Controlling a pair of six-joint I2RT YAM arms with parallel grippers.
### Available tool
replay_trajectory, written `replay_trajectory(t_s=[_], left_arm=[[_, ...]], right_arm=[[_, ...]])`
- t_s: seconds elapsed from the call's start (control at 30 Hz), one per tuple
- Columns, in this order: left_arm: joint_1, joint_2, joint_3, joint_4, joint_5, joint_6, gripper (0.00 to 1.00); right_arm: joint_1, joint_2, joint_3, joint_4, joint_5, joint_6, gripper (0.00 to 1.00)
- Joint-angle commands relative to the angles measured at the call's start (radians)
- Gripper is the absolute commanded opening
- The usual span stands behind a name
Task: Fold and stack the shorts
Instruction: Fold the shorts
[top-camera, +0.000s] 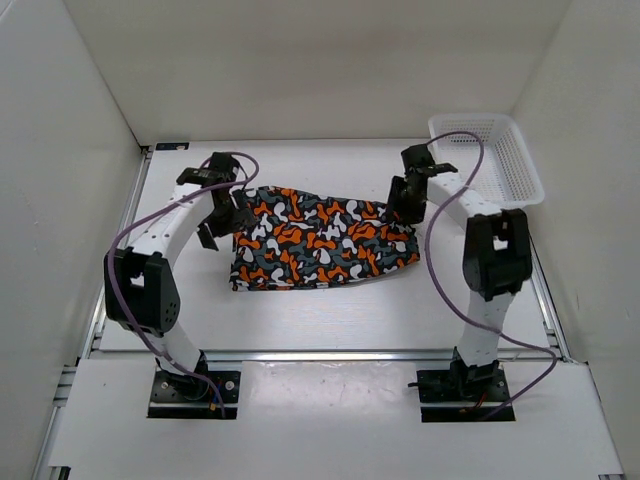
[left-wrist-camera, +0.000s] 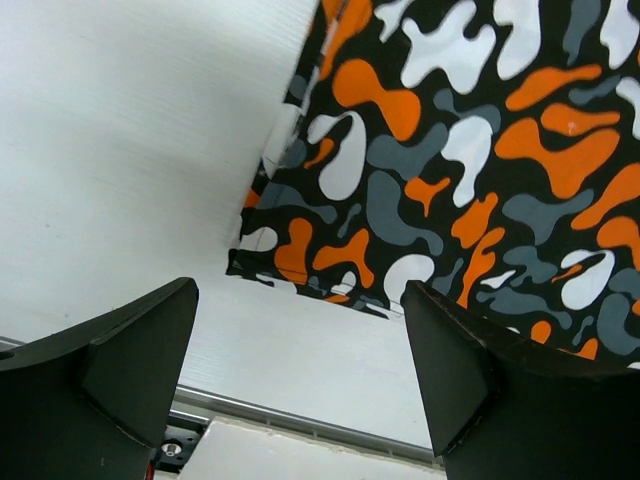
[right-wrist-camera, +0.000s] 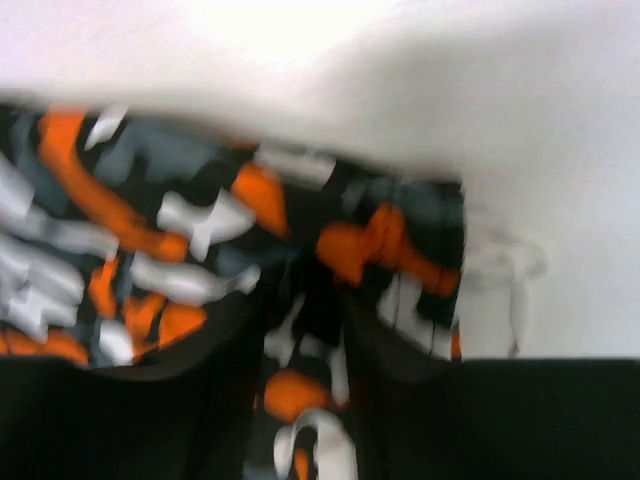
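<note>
From the top camera: soft fabric shorts with orange, black, grey and white blotches (top-camera: 320, 240), lying flat in the middle of the flat white table (top-camera: 330, 320). Black left gripper (top-camera: 222, 215) at 9 o'clock of the shorts, just beside the cloth edge. Black right gripper (top-camera: 405, 200) at 2 o'clock of the shorts, right on the top corner of the cloth. White plastic mesh basket (top-camera: 490, 155) at 2 o'clock on the table, well apart from the shorts. Thin purple cables (top-camera: 440, 260) looping along both white arms.

From the left wrist camera: two black fingers (left-wrist-camera: 130, 370) at 7 and 5 o'clock, spread wide, with only bare table (left-wrist-camera: 120, 150) between them. Nothing held in the left gripper (left-wrist-camera: 300, 370). Shorts (left-wrist-camera: 470, 150) at 1 o'clock, flat, one corner pointing down toward the gap. Silver metal rail (left-wrist-camera: 300, 415) at 6 o'clock.

From the right wrist camera: all blurry. Shorts (right-wrist-camera: 200, 230) from 9 o'clock to the middle, white table (right-wrist-camera: 520, 150) from 12 to 3 o'clock. Dark fingers (right-wrist-camera: 150, 430) at 6 o'clock, half open, with a strip of the blotchy cloth showing between them, so the right gripper (right-wrist-camera: 305, 400) opening over the shorts
</note>
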Motion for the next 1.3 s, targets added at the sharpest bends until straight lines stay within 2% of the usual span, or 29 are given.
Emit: replay_trajectory(t_s=[0.0, 0.07, 0.2, 0.23, 0.3, 0.37, 0.43, 0.67, 0.83, 0.93, 0.97, 1.03, 1.07, 1.1, 1.27], left_arm=[[-0.032, 0.022, 0.016, 0.015, 0.015, 0.012, 0.95], [-0.055, 0.038, 0.017, 0.015, 0.015, 0.003, 0.95], [-0.065, 0.052, 0.017, 0.025, 0.024, 0.003, 0.95], [-0.065, 0.052, 0.017, 0.034, 0.035, 0.003, 0.95], [-0.074, 0.052, 0.017, 0.034, 0.035, 0.003, 0.95], [-0.074, 0.052, 0.017, 0.043, 0.035, 0.003, 0.95], [-0.074, 0.062, 0.017, 0.043, 0.035, 0.003, 0.95], [-0.083, 0.081, 0.026, 0.069, 0.056, 0.003, 0.95], [-0.083, 0.081, 0.026, 0.069, 0.056, 0.003, 0.95], [-0.083, 0.081, 0.017, 0.069, 0.056, 0.003, 0.95], [-0.083, 0.081, 0.017, 0.069, 0.056, 0.003, 0.95], [-0.083, 0.081, 0.017, 0.069, 0.066, 0.003, 0.95], [-0.083, 0.081, 0.017, 0.069, 0.066, 0.003, 0.95], [-0.083, 0.081, 0.017, 0.069, 0.066, 0.003, 0.95], [-0.083, 0.081, 0.006, 0.091, 0.057, 0.003, 0.93]], right_arm=[[-0.001, -0.230, -0.066, -0.026, -0.003, -0.004, 0.64], [-0.010, -0.325, -0.144, -0.026, 0.013, 0.005, 0.73], [-0.073, -0.441, -0.316, 0.000, -0.004, 0.014, 0.79], [-0.131, -0.470, -0.352, 0.014, -0.033, -0.001, 0.79], [-0.203, -0.494, -0.474, 0.086, -0.191, -0.010, 0.81], [-0.279, -0.504, -0.541, 0.141, -0.320, -0.019, 0.82], [-0.291, -0.490, -0.594, 0.207, -0.419, -0.001, 0.83], [-0.291, -0.344, -0.604, 0.327, -0.464, 0.037, 0.83], [-0.279, -0.245, -0.595, 0.405, -0.490, 0.097, 0.73], [-0.266, -0.235, -0.595, 0.405, -0.431, 0.106, 0.51], [-0.255, -0.226, -0.586, 0.414, -0.421, 0.106, 0.33], [-0.255, -0.226, -0.586, 0.415, -0.412, 0.106, 0.16], [-0.255, -0.240, -0.586, 0.415, -0.412, 0.106, 0.04], [-0.255, -0.249, -0.595, 0.402, -0.403, 0.106, 0.00], [-0.255, -0.364, -0.629, 0.306, -0.342, 0.081, 0.00]])
